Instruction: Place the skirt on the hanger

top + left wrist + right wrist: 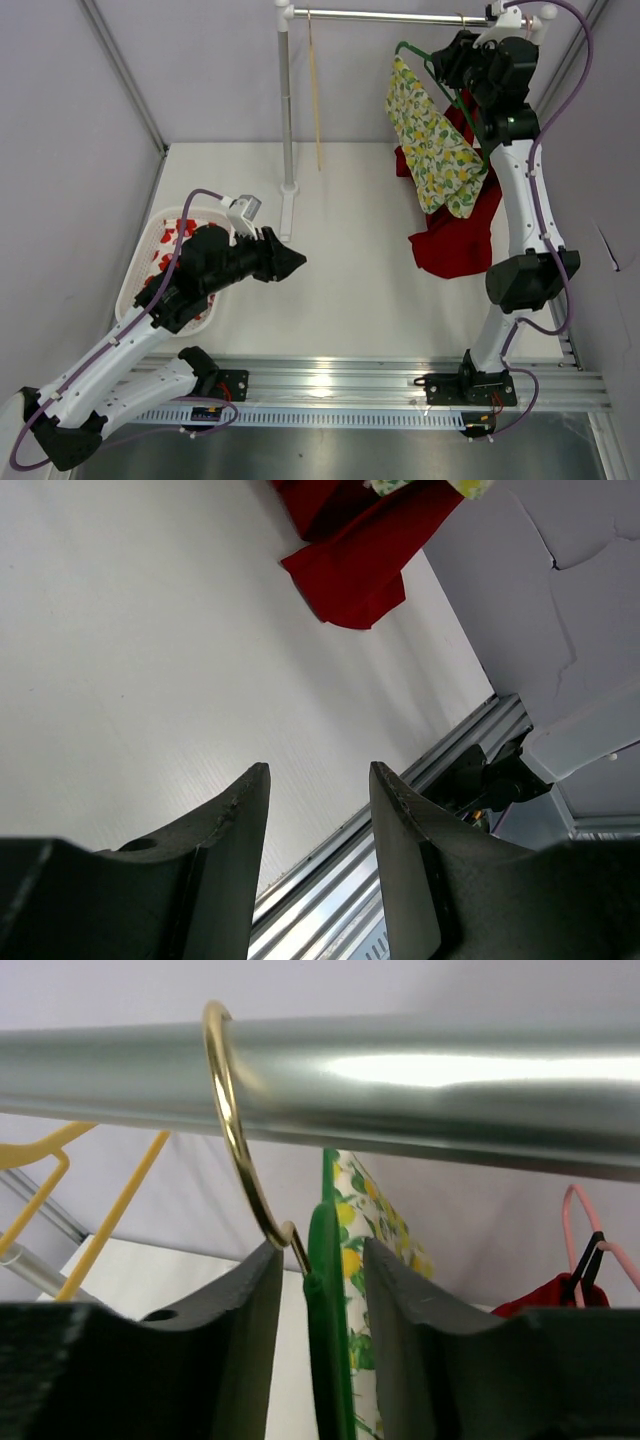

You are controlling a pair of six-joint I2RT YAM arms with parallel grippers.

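Left arm [130,340]: lower left of the top view, reaching out well above the bench [340,300], well apart from the clothing.
Left jaws: apart, with nothing between them; bare bench, its metal edge and the red cloth show beyond.
Basket [138,275]: white, at the left edge of the bench, partly under the left arm; something red and white lies in it.
Red cloth [450,245]: right of centre in the top view, below the skirt. It hangs from a pink hanger on the rail.
Skirt [432,140]: lemon print, upper right of the top view, draped from the hanger and overlapping the red cloth.
Hanger [325,1300]: green; its gold hook [232,1130] is looped over the rail [420,1075].
Right arm [525,190]: stretched up the right side of the frame to the rail.
Right jaws: apart, one on each side of the hanger's neck just under the hook, with a gap on both sides; not clamped on it.
Far neighbours: a yellow hanger [105,1210] at the left of the wrist view and a pink hanger [580,1220] carrying a red garment at the right.
Done: the skirt appears to be on the hanger, and the hanger hangs from the rail by its own hook.
Left to do: judged little, only drawing the right jaws clear without knocking the hook off.
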